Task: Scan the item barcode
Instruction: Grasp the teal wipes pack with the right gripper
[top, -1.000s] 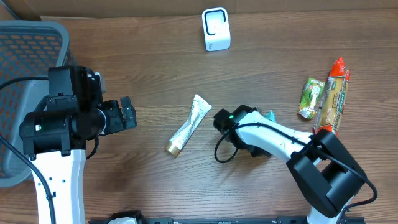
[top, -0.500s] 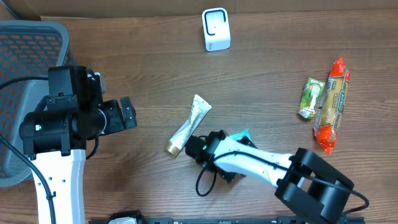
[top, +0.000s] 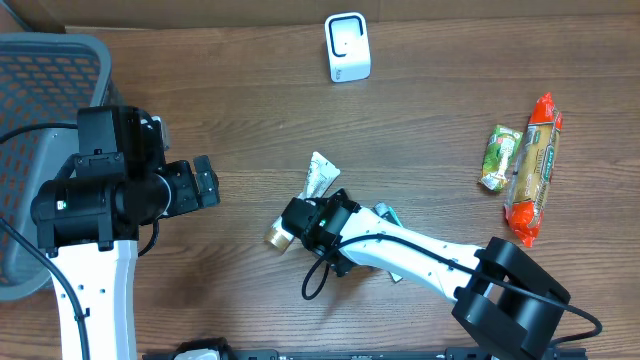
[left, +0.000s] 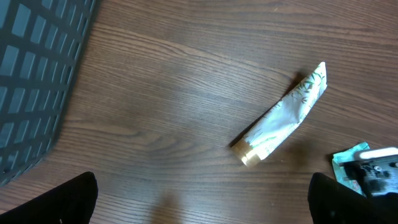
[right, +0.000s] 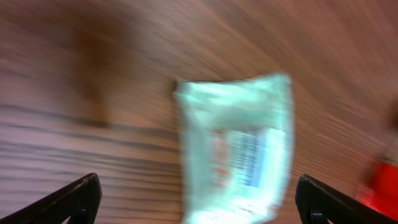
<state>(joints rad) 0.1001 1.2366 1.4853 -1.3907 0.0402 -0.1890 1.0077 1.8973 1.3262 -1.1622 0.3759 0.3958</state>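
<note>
Motion blur smears the right wrist view: print on the pale item (right: 239, 155) ahead of the right gripper (right: 196, 202) is unreadable, and a red shape (right: 379, 186) beyond its right finger is cropped. Overhead, this gripper covers the tube (top: 320, 178) mid-length

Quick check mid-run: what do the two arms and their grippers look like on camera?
The left arm and right arm share a build: white links with bulky black joint housings. The right arm has a looping black cable and a small green light near its wrist. The left gripper and right gripper have black, tapered fingers.
</note>
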